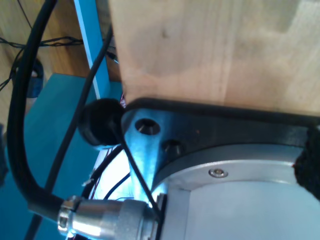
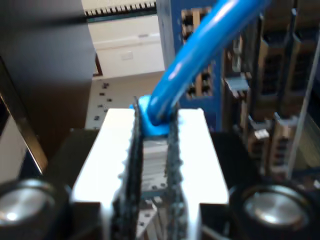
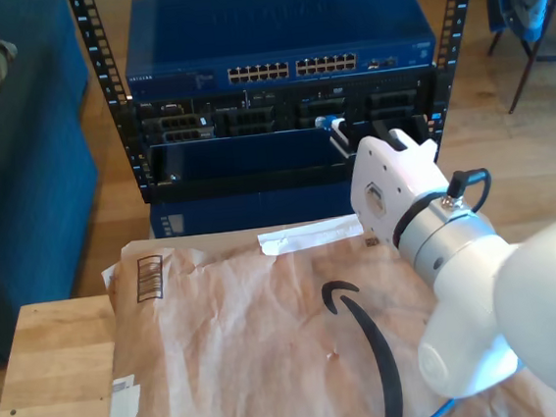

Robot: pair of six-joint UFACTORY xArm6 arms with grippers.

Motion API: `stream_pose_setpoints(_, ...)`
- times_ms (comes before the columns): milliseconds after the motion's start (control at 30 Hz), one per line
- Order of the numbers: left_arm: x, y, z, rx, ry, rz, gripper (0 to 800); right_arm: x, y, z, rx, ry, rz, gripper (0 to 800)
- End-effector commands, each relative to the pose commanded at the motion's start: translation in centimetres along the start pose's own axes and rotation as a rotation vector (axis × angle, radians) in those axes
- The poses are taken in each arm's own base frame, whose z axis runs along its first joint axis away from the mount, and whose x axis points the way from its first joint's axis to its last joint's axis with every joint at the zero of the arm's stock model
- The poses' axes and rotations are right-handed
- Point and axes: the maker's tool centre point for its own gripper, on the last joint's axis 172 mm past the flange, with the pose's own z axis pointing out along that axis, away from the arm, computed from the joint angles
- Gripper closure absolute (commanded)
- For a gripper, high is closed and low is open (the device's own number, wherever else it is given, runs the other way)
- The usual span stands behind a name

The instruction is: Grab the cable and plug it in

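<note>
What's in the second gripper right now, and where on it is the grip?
My second gripper holds the blue cable at its plug end, pinched between the toothed pads.

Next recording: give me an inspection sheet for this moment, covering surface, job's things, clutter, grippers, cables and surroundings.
Surface: wooden table, mostly covered by crumpled brown packing paper.
Job's things: blue cable clamped near its plug end, held up at the rack's port rows; whether it is seated cannot be told.
Clutter: white paper scrap on the brown paper's far edge.
Grippers: my second gripper shut on the blue cable; my first gripper is hidden, its camera facing an arm base and wood.
Cables: thick black robot cable by that base; blue loop at the exterior view's bottom edge.
Surroundings: blue network rack, wood floor, blue sofa on the exterior view's left.
</note>
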Motion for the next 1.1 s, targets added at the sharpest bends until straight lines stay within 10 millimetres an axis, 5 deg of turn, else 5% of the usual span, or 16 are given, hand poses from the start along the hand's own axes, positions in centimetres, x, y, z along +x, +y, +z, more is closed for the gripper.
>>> stream_pose_setpoints(367, 0.0, 0.0, 0.0, 0.000, 0.000, 0.000, 0, 0.0, 1.5, 5.1, 0.067, 0.007, -0.011, 800)
stream_pose_setpoints(633, 0.1, 0.0, -0.1, 0.000, 0.002, 0.000, 0, 3.7, 2.3, 4.1, 0.104, 0.139, 0.008, 800)
stream_pose_setpoints(1100, 0.0, 0.0, 0.0, 0.000, 0.000, 0.000, 0, 5.4, 4.0, 3.7, 0.094, 0.307, 0.012, 800)
